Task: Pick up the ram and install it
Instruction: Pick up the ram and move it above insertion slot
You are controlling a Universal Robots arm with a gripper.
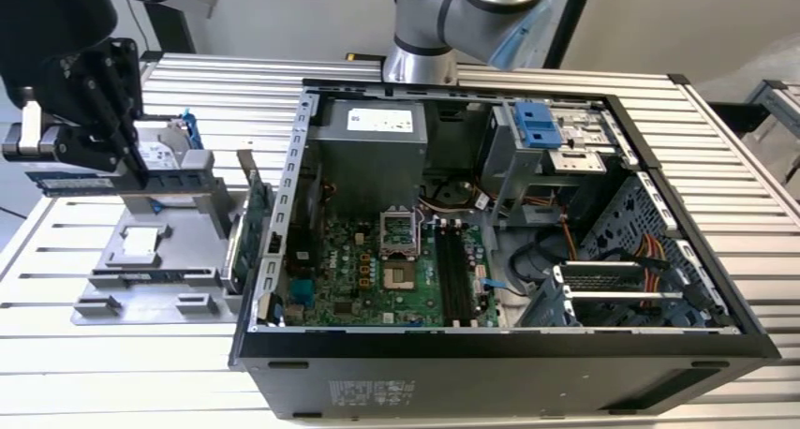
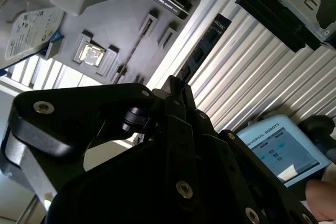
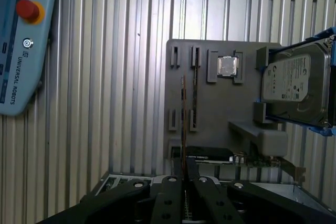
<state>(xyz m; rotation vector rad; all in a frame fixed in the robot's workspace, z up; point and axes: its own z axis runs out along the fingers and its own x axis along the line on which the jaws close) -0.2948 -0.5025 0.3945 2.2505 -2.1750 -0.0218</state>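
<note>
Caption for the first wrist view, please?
Gripper holds the ram edge-on over the grey parts tray, beside a hard drive and a processor chip.

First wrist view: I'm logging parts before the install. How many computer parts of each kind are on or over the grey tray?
ram: 2, one held by the gripper
processor chip: 1
hard drive: 1
expansion card: 1
Total: 5
</note>
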